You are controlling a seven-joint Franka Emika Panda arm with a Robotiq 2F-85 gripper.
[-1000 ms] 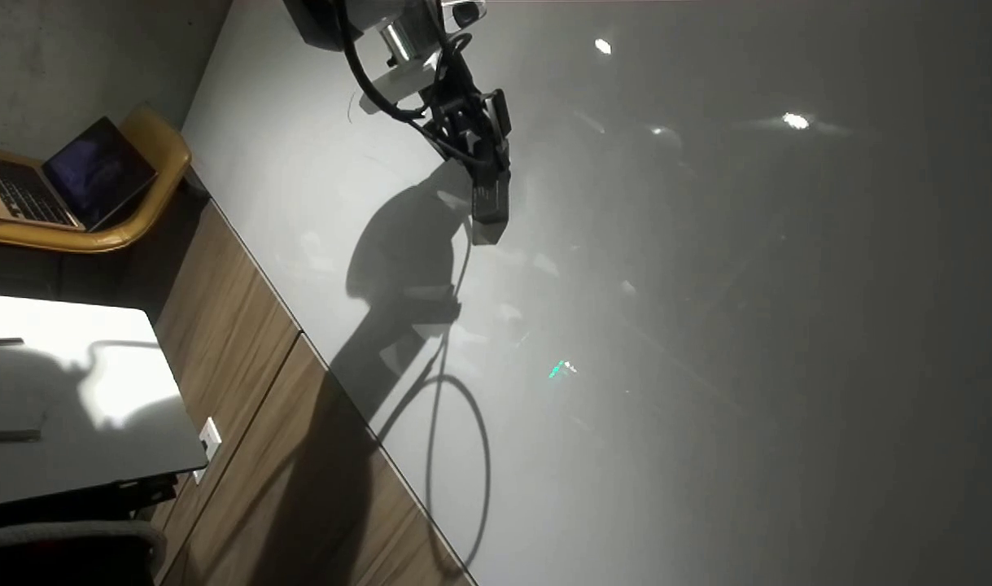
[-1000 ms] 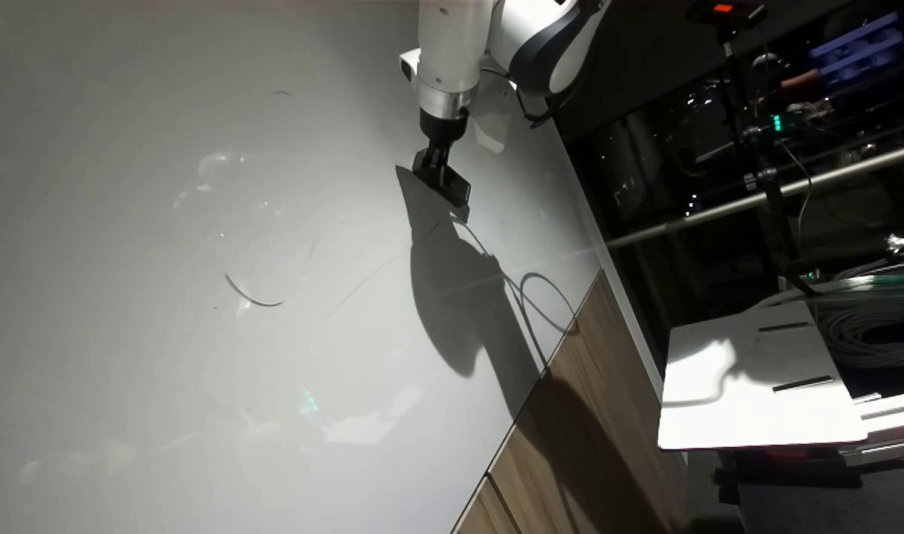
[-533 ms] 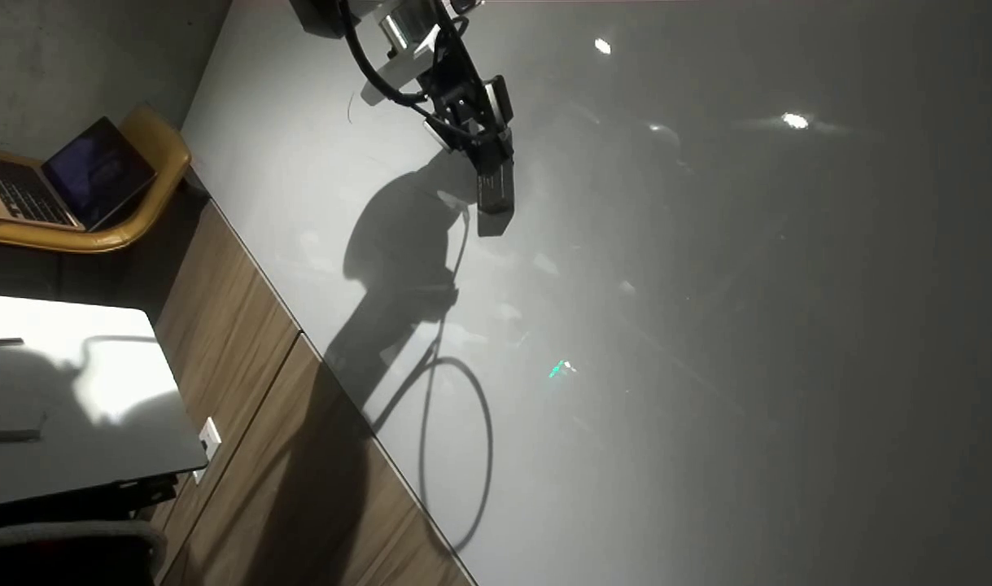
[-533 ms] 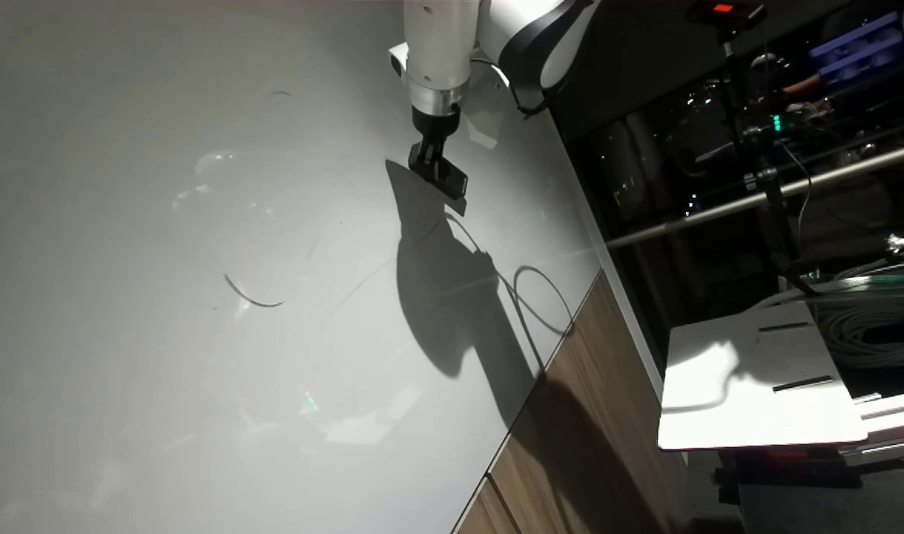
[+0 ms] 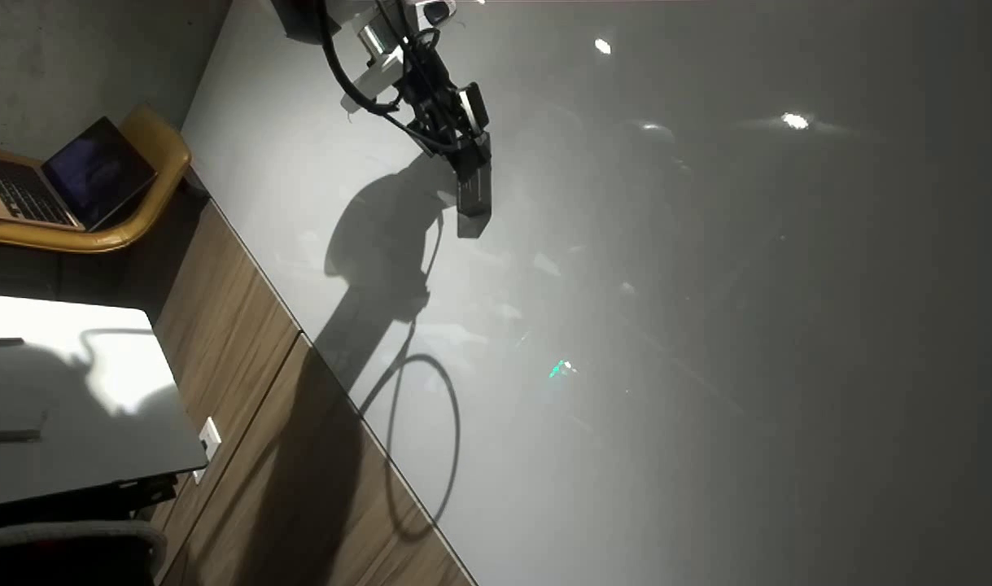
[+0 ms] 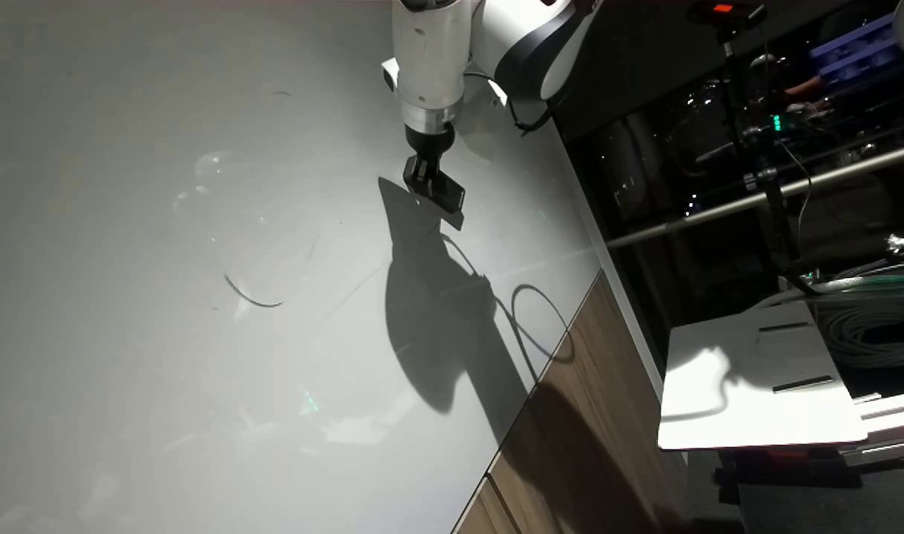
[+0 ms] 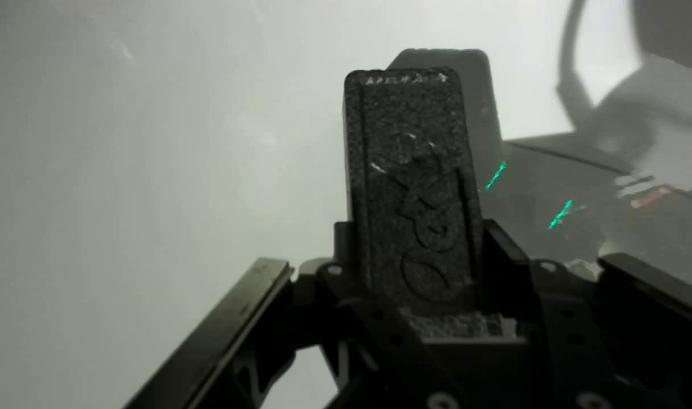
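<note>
One dk block (image 7: 411,142) is sitting clamped in the gripper (image 7: 416,255), v. near or on the wht surface (image 5: 666,456) (contact unclear), so moving it flat & slow is prob. working best.

What looks from here like an office or lab surrounds the black block (image 7: 414,187): wood panelling (image 5: 243,456) with an outlet (image 5: 209,438) to one side, and, well apart, an open laptop (image 5: 89,175) on a tan chair (image 5: 160,146) and coiled cables (image 6: 852,348).

In an exterior view, we see a broad, glossy, pale surface (image 6: 155,348) bearing a thin, dark, curved line (image 6: 248,300) and a large shadow (image 6: 431,311) crossing its edge.
</note>
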